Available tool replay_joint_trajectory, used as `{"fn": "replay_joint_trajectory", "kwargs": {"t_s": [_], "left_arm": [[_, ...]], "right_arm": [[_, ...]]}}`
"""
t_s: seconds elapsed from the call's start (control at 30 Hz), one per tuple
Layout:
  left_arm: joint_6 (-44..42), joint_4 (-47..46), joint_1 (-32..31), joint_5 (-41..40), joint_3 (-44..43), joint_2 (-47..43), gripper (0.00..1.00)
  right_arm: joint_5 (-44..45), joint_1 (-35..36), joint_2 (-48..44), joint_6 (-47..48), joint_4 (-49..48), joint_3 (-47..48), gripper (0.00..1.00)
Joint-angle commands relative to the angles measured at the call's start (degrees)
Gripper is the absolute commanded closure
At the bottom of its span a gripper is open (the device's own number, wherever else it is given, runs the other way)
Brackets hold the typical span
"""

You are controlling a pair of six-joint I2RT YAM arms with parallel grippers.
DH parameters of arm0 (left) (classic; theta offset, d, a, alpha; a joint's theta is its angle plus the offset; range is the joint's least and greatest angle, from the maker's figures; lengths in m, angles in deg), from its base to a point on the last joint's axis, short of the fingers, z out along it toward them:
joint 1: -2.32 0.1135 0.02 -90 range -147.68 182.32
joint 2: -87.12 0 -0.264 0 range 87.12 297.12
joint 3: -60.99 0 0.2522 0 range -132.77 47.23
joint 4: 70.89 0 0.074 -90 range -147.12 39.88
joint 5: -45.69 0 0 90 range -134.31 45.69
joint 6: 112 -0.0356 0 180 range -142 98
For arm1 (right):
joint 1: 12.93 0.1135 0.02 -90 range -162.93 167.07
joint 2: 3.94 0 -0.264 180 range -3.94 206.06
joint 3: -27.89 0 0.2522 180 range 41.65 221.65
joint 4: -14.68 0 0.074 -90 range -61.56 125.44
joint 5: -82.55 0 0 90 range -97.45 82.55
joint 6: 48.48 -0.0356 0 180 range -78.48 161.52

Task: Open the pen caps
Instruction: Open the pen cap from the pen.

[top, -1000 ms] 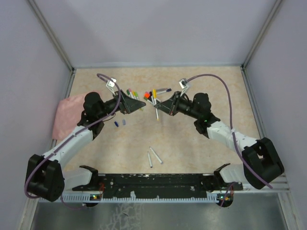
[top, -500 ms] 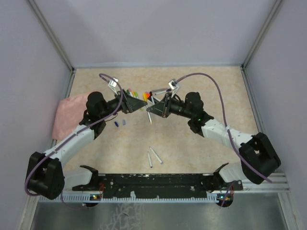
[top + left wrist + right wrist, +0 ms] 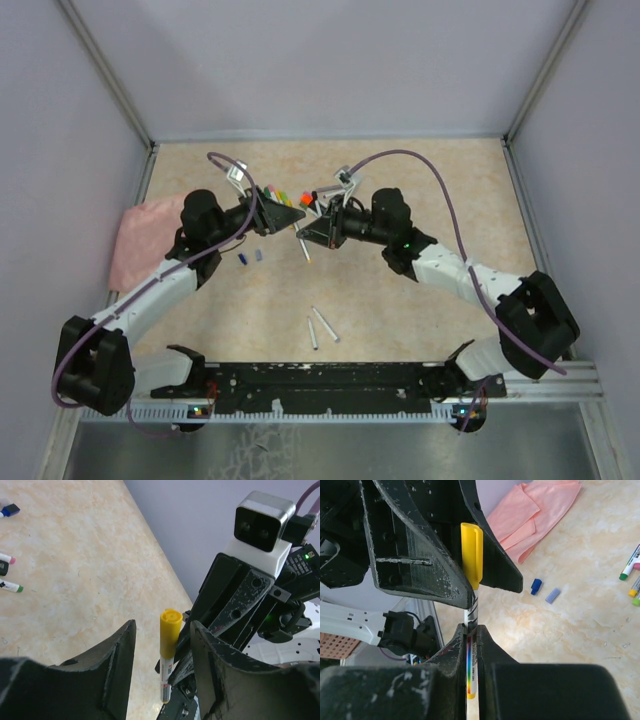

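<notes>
- The right fingers point(image 3: 457, 641) are clenched on the white barrel of a pen point(image 3: 471, 672). The pen stands up out of them with its yellow cap point(image 3: 471, 555) seated on the top end.
- The left fingers point(image 3: 121, 657) stand one on each side of that yellow cap. In the left wrist view bare space shows between the cap and each finger, so they are released and not pinching it.
- From above, the two arms meet tip to tip over the middle of the bench point(image 3: 430, 290). The free end of the held pen pokes out below the right fingers, toward the near edge.
- A dark blue cap point(image 3: 536, 586) and a paler blue cap point(image 3: 552, 595) lie loose on the bench. They are just beside each other but not touching, between the arms' meeting point and the cloth.
- A pink cloth point(image 3: 135, 240) lies crumpled against the left wall, well apart from the held pen.
- The other pens point(image 3: 278, 192), with coloured ends, lie in a small cluster on the far side of the fingers, partly hidden by them. Which of these are capped is too small to tell.
- Two slim white pens point(image 3: 320, 328) lie close together on the bench toward the near edge, at a slight angle to each other.
</notes>
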Motion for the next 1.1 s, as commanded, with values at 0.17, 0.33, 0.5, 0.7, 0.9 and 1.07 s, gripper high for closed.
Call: {"fn": "replay_joint_trajectory", "kwargs": {"t_s": [0.17, 0.33, 0.5, 0.7, 0.9, 1.07], "left_arm": [[-1.6, 1.19, -0.41, 0.09, -2.31, 0.38, 0.72], [-1.55, 0.79, -0.4, 1.75, -2.63, 0.81, 1.0], [-0.97, -0.87, -0.38, 2.39, -1.81, -0.02, 1.0], [1.09, -6.51, -0.39, 3.14, -0.16, -1.07, 1.0], [2.29, -9.12, -0.4, 4.44, 0.28, -0.9, 1.0], [2.57, -12.55, 0.01, 3.83, 0.09, -0.15, 1.0]], "right_arm": [[1.8, 2.07, 0.74, 4.73, 2.72, 4.16, 1.0], [2.46, 2.32, 0.24, 5.22, 3.48, 4.21, 1.0], [3.18, 2.32, -0.54, 3.96, 2.9, 3.67, 0.68], [1.18, 2.32, -0.05, -1.99, -3.35, 0.7, 0.49], [-0.32, 2.71, 1.2, -4.83, -6.87, 0.24, 0.59], [-1.39, 3.28, 1.65, -4.68, -5.98, 0.69, 0.96]]}}
